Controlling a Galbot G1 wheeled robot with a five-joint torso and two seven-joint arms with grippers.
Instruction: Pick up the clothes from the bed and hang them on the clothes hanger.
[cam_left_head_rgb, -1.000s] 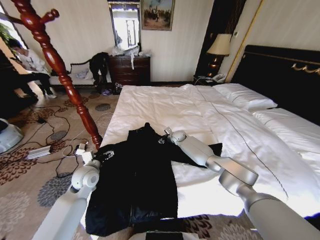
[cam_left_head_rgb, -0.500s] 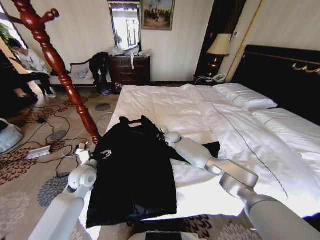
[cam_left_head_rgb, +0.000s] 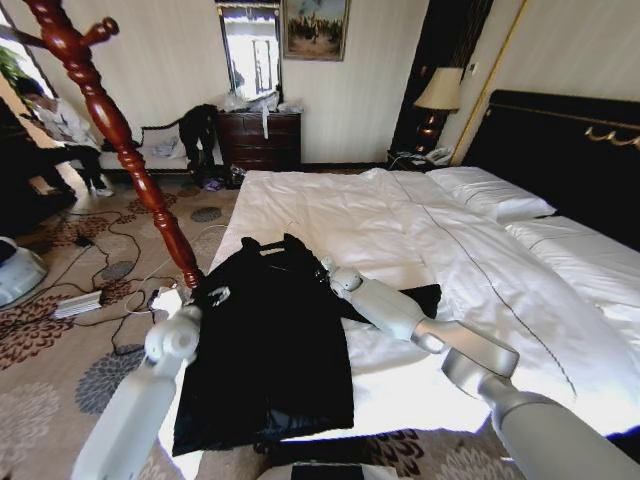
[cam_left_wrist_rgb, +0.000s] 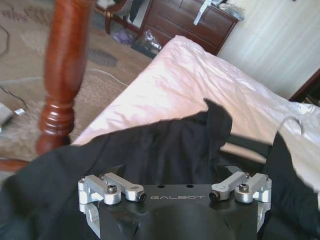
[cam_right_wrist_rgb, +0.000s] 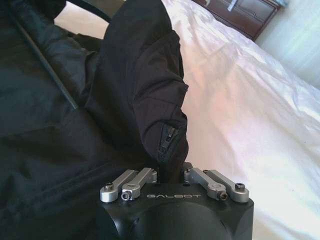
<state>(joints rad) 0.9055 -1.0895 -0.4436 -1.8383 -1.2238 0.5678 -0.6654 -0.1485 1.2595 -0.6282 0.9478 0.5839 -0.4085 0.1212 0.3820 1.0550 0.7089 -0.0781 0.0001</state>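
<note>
The clothes (cam_left_head_rgb: 270, 340), a large black coat, lie spread over the near left corner of the white bed (cam_left_head_rgb: 420, 230), hem hanging over the front edge. My left gripper (cam_left_head_rgb: 215, 296) is at the coat's left shoulder, its fingers wide open over the fabric (cam_left_wrist_rgb: 165, 150). At the right shoulder, by a zipped pocket (cam_right_wrist_rgb: 167, 142), my right gripper (cam_left_head_rgb: 325, 268) is shut on the cloth (cam_right_wrist_rgb: 60, 125). The collar end is raised between them. The clothes hanger (cam_left_head_rgb: 120, 140), a reddish-brown turned wooden stand, rises just left of the bed, its pole (cam_left_wrist_rgb: 65, 65) close to my left gripper.
Cables and a power strip (cam_left_head_rgb: 75, 305) lie on the patterned carpet left of the bed. A brown dresser (cam_left_head_rgb: 260, 140) with a smaller dark garment (cam_left_head_rgb: 198, 130) beside it stands at the far wall. The black headboard (cam_left_head_rgb: 570, 150) and a lamp (cam_left_head_rgb: 438, 90) are on the right.
The right gripper has lifted the coat's collar end up and away from me, spreading the shoulders. The left gripper has risen a little more in the last half second.
</note>
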